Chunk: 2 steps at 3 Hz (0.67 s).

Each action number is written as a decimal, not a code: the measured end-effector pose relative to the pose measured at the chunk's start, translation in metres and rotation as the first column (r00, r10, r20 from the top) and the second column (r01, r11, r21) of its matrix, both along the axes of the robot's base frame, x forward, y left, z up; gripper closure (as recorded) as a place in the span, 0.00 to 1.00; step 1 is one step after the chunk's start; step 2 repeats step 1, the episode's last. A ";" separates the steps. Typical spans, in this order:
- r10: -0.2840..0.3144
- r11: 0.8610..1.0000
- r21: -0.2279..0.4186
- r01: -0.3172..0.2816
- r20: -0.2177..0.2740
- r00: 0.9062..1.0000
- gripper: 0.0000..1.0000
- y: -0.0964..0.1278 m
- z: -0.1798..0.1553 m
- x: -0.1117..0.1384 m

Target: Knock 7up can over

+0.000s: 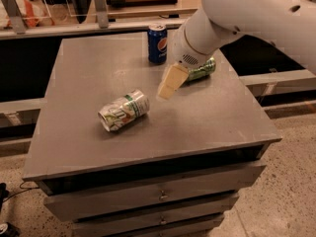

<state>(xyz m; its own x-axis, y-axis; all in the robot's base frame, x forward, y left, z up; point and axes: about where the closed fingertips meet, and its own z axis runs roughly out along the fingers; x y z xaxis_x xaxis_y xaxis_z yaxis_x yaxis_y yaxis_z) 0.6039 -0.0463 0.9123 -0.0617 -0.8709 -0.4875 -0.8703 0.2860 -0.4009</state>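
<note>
The 7up can (123, 110), silver-white with green lettering, lies on its side on the grey cabinet top (89, 73), left of centre, its silver top facing front-left. My gripper (169, 83) hangs from the white arm above the middle of the top, to the right of the can and clear of it, holding nothing.
A blue Pepsi can (157, 44) stands upright at the back of the top. A green metallic can (201, 69) lies on its side behind the gripper, partly hidden by the arm. The cabinet has drawers (158, 196) below. A counter runs behind.
</note>
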 end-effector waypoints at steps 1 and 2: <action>0.000 1.000 0.000 0.000 0.000 1.000 0.00 0.000 0.000 0.000; 0.000 1.000 0.000 0.000 0.000 1.000 0.00 0.000 0.000 0.000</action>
